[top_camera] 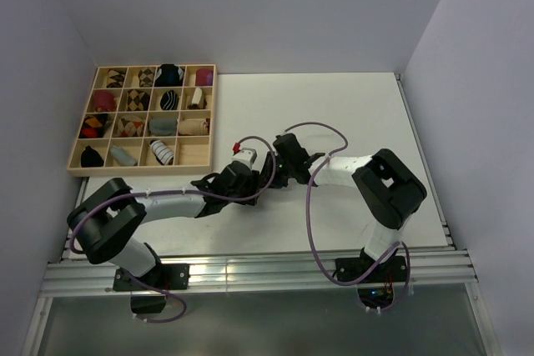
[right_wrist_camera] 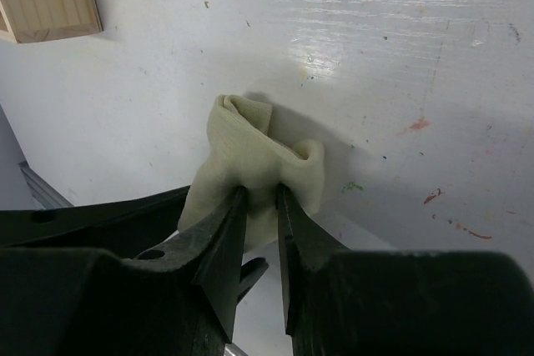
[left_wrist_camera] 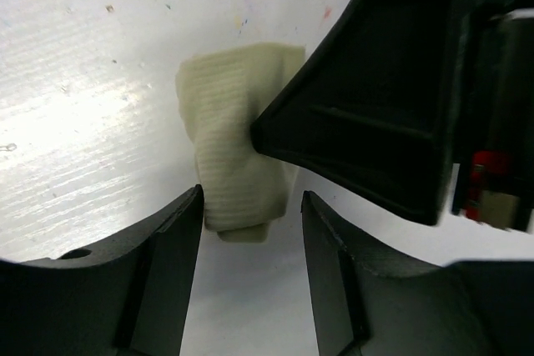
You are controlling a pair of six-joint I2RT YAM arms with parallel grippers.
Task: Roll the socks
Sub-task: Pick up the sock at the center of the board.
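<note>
Pale sock (right_wrist_camera: 250,156): soft and yellow-green, bunched up, with a fold sticking up on top.
Where it is: on the white table (right_wrist_camera: 400,56), near the middle, a little way to the right of the wooden tray (top_camera: 140,170). In the top view the arms hide it.
Right gripper (right_wrist_camera: 260,206): its two black fingers are pinched tight on a fold of the pale sock, low down by the table.
Left gripper (left_wrist_camera: 250,198): its fingers stand apart, one on each side of the near end of the sock. One finger touches the edge of the sock. The other is just beside it. They are not pinching.
How the two meet: tip to tip over the sock. A black finger of the right gripper presses on the side of the sock, just past the left fingers.
Wooden tray: at the far left of the table, with many little boxes.
Rolled socks (top_camera: 169,75): sitting in those boxes, well apart from the pale sock.
Purple cables (top_camera: 309,206): looping over both arms.
</note>
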